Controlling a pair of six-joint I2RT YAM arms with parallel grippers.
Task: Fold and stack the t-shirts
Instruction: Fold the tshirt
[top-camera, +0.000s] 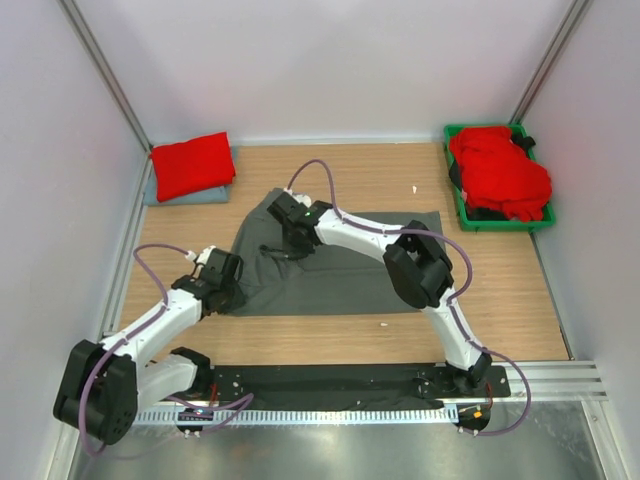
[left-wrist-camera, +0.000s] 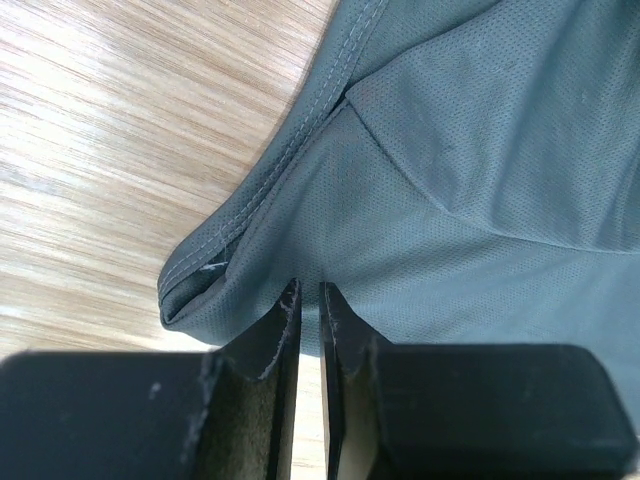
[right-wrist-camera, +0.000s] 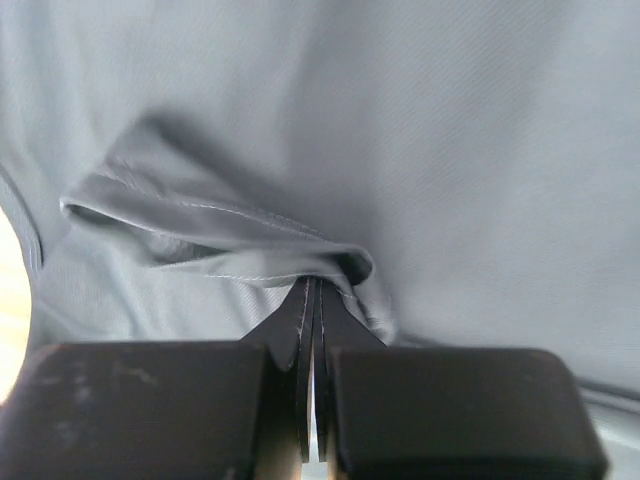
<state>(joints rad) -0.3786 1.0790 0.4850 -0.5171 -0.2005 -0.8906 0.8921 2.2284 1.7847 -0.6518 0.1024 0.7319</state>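
1. The left end effector (left-wrist-camera: 308, 292) is seen with its two flat black fingers almost together, only a thin slit between them, at plain cloth near the edge of the charcoal t-shirt (left-wrist-camera: 480, 200).
2. The right end effector (right-wrist-camera: 312, 288) is closed tight on a raised fold of the same t-shirt, a double-stitched edge being bunched at its tips.
3. The cloth is shown as a fine, dotted mesh knit, matte and soft, with creases running away from both pinch points.
4. The charcoal t-shirt (top-camera: 340, 270) is spread over the middle of the wooden counter (top-camera: 500, 300), gripped at its near-left corner and at its upper-left part, where it is lifted into a peak.
5. The left arm reaches only the shirt's left edge and the right arm is laid across its upper part, from the middle to the right side, so part of it is hidden.
6. At the far-left corner a folded red t-shirt (top-camera: 192, 165) is laid on a pale blue-grey t-shirt (top-camera: 160, 192).
7. At the far right a green bin (top-camera: 505, 227) is filled with a heap of red t-shirts (top-camera: 500, 172); their number cannot be told.
8. Counted: two arms, one charcoal shirt, one folded red, one blue-grey, one bin.
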